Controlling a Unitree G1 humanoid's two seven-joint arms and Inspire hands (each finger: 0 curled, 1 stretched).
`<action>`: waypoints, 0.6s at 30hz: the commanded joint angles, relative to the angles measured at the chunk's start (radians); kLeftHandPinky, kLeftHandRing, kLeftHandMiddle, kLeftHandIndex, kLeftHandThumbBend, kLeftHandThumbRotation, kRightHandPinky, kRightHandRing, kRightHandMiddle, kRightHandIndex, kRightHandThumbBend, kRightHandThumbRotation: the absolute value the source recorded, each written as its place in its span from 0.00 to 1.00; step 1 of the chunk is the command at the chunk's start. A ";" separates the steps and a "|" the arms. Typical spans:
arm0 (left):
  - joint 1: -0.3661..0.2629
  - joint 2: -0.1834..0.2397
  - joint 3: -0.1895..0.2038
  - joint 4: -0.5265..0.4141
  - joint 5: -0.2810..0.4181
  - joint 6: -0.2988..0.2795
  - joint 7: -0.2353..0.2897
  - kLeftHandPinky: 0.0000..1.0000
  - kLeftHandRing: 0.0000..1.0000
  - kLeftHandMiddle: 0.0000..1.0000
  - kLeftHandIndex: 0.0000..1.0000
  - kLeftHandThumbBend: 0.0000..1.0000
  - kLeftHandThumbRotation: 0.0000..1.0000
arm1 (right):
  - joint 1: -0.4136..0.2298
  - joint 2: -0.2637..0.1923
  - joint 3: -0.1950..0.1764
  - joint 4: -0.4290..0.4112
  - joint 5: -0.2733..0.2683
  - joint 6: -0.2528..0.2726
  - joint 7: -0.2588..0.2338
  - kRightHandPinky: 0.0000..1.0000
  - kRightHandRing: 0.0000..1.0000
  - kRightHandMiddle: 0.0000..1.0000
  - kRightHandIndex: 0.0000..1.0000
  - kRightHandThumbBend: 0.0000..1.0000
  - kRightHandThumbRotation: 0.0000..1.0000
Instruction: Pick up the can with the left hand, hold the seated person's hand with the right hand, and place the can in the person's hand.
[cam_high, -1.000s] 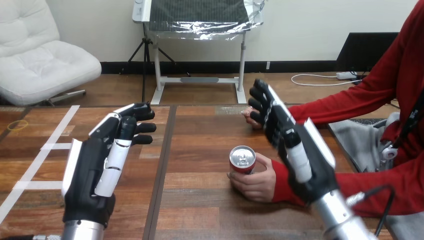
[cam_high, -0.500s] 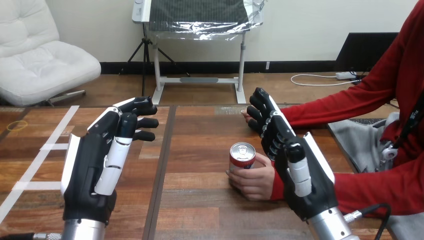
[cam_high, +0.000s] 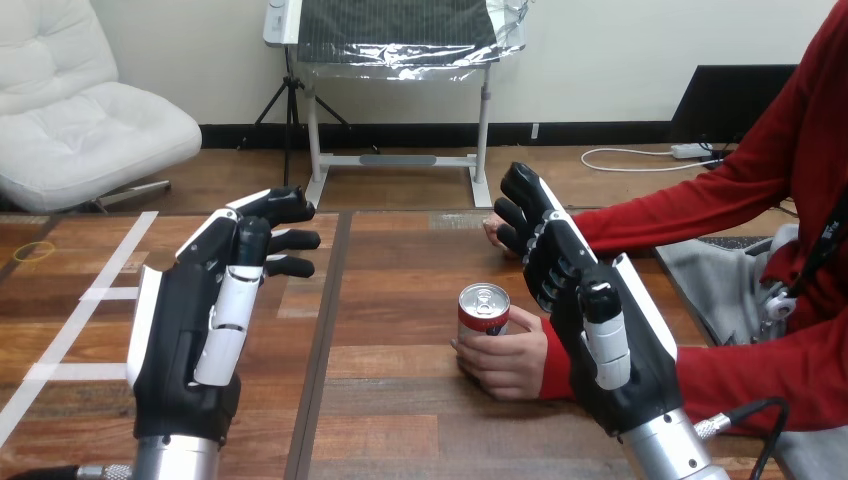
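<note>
Right robot hand, open, rose slightly, no closer to upright red aluminium can in person's hand; my open left robot hand sits well left.

No writing, number or sign here can be read. The one likely place for print is the red side of the can, and most of that side is covered by the person's hand wrapped round it. The strip of red showing above the fingers is too small to tell any lettering. The silver lid shows no legible mark either.
</note>
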 joint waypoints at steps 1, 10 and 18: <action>-0.076 -0.014 -0.009 -0.015 0.005 -0.038 0.006 0.55 0.65 0.70 0.67 0.48 0.88 | -0.029 0.007 -0.012 -0.042 0.022 0.004 0.002 1.00 1.00 1.00 0.98 0.95 1.00; -0.078 -0.017 -0.007 -0.025 0.010 -0.033 0.016 0.52 0.64 0.69 0.66 0.48 0.87 | -0.032 0.009 -0.018 -0.046 0.020 0.008 0.001 1.00 1.00 0.99 0.98 0.95 1.00; -0.079 -0.018 -0.006 -0.028 0.008 -0.028 0.021 0.51 0.63 0.68 0.66 0.47 0.87 | -0.033 0.011 -0.022 -0.052 0.019 0.011 -0.001 1.00 1.00 0.99 0.99 0.95 1.00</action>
